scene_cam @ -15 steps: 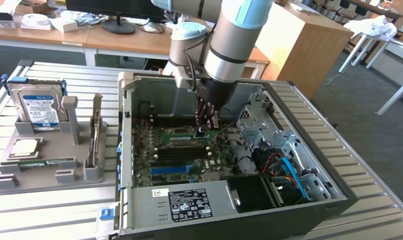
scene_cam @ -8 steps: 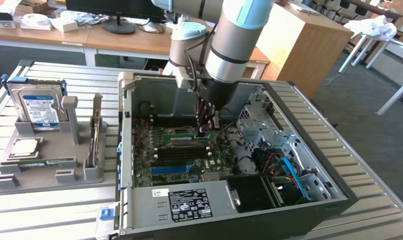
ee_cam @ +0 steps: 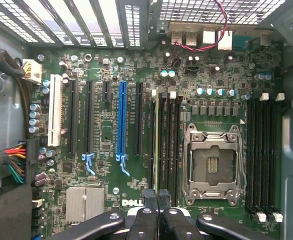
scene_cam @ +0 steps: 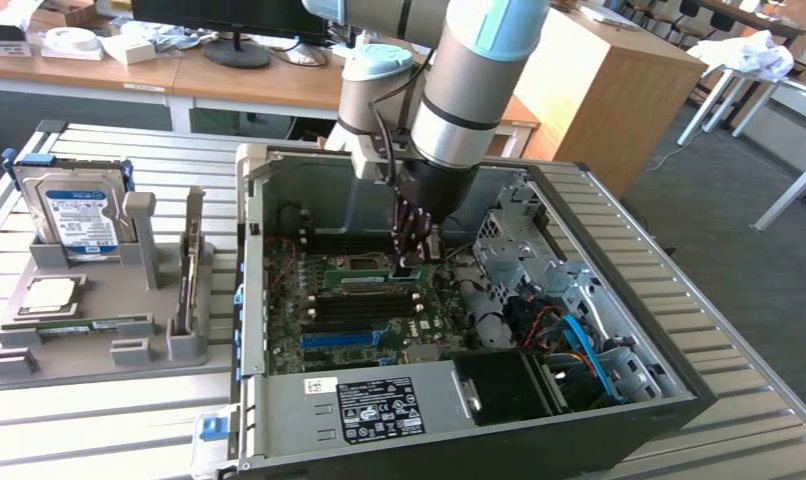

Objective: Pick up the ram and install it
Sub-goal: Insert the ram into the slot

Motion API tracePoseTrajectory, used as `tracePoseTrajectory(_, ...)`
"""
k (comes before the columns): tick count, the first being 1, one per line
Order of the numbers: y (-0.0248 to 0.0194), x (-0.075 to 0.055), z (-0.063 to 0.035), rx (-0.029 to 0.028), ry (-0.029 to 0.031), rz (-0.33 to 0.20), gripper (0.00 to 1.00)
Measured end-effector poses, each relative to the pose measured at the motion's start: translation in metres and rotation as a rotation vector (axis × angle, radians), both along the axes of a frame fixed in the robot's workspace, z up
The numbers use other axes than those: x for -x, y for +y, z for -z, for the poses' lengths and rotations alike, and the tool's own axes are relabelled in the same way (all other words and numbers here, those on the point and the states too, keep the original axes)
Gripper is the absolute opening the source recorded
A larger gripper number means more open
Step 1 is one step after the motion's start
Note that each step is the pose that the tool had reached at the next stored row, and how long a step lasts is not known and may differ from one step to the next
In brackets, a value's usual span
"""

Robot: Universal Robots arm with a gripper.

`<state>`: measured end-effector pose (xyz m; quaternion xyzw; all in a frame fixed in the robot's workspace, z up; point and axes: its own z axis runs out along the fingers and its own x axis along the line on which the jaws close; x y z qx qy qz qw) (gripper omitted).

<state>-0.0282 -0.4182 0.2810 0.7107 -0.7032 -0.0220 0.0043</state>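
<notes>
Wooden desks [scene_cam: 230,88] behind; grey floor [scene_cam: 723,210]; slatted metal table [scene_cam: 757,335] beneath.

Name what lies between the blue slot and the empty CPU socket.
In the wrist view: black slots and, edge-on in the gripper, the ram.

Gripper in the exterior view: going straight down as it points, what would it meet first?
The ram held by the gripper would likely reach the memory slots beside the empty CPU socket; remaining gap unclear.
</notes>
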Motion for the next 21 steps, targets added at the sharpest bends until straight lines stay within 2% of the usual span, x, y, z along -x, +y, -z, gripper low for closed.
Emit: tracePoseTrajectory(21,0.0,0.0,0.0122,-0.0001,-0.0005,0.0,0.11)
